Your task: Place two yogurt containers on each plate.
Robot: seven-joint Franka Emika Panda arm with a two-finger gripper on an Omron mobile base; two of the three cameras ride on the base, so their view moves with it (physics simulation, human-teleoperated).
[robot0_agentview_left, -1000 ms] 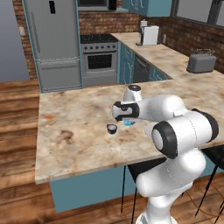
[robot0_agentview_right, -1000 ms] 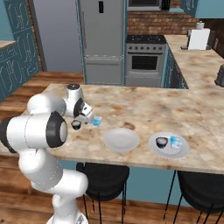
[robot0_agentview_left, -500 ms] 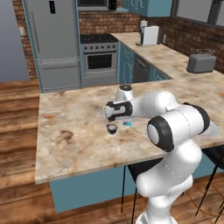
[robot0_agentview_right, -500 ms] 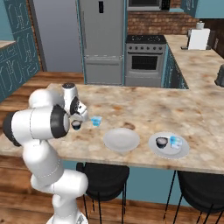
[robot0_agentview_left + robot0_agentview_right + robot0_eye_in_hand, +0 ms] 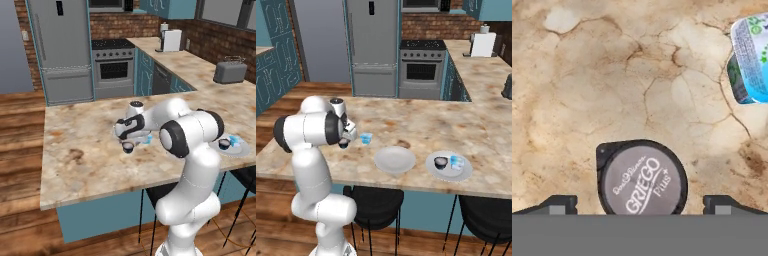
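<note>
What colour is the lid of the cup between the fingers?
Grey lid with white lettering, clearest in the hand view.

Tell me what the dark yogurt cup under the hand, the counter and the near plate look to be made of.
Dark yogurt cup: likely plastic with a matte printed lid.
Counter: polished stone-like slab, judging by its mottled beige veining.
Near plate: probably glazed ceramic, plain pale and smooth.
</note>
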